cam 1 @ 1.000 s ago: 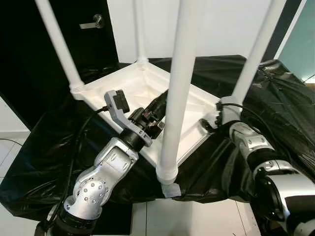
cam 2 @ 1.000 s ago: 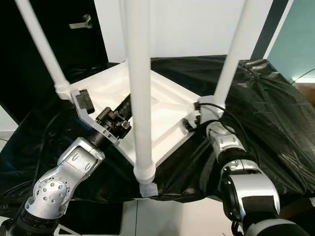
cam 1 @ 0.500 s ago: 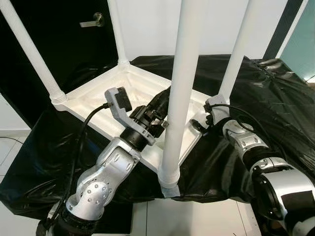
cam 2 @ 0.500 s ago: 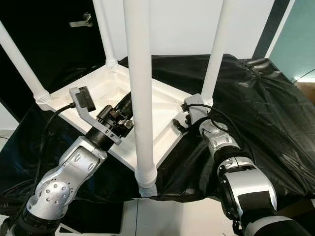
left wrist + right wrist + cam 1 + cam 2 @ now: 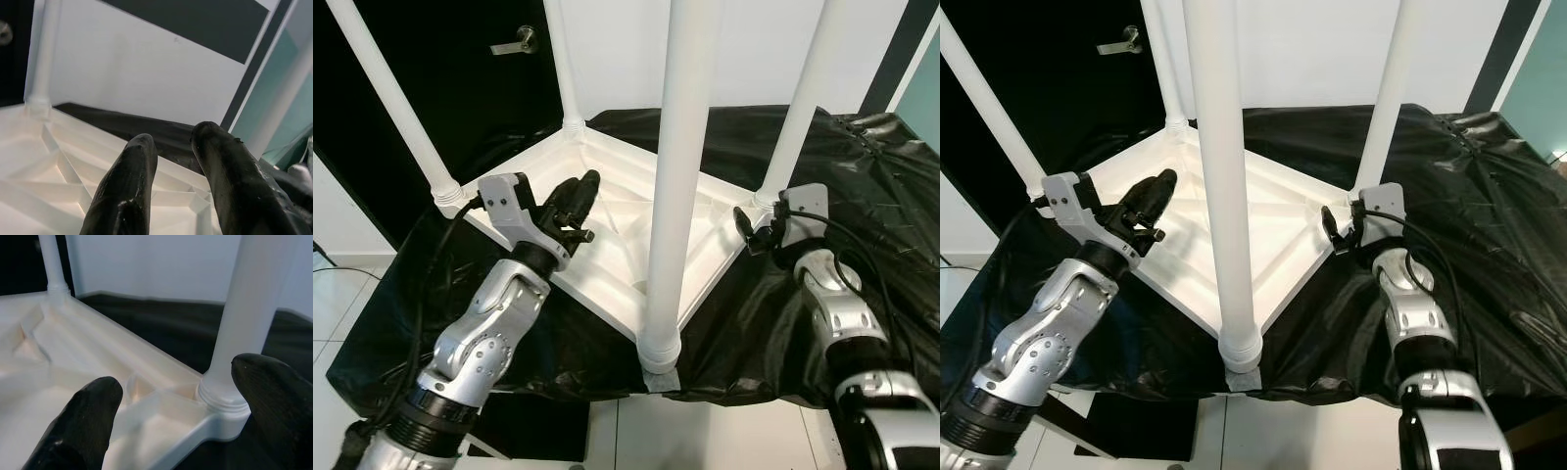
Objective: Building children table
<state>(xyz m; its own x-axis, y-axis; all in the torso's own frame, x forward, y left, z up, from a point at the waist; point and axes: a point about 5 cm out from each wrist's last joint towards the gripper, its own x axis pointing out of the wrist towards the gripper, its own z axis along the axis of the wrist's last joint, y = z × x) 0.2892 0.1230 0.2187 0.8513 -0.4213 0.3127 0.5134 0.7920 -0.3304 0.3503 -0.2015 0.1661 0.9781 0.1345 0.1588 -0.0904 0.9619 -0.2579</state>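
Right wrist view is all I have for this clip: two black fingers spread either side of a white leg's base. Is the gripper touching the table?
Observer: From the head views, the right gripper hangs open just beside the right corner of the upturned table top, not clamped on it.
Operator: Are all the legs in?
Observer: Four white legs stand upright, one at each corner; the near leg is closest to the camera.
Operator: Where is the other arm?
Observer: The left gripper hovers over the ribbed underside near the left corner, holding nothing.
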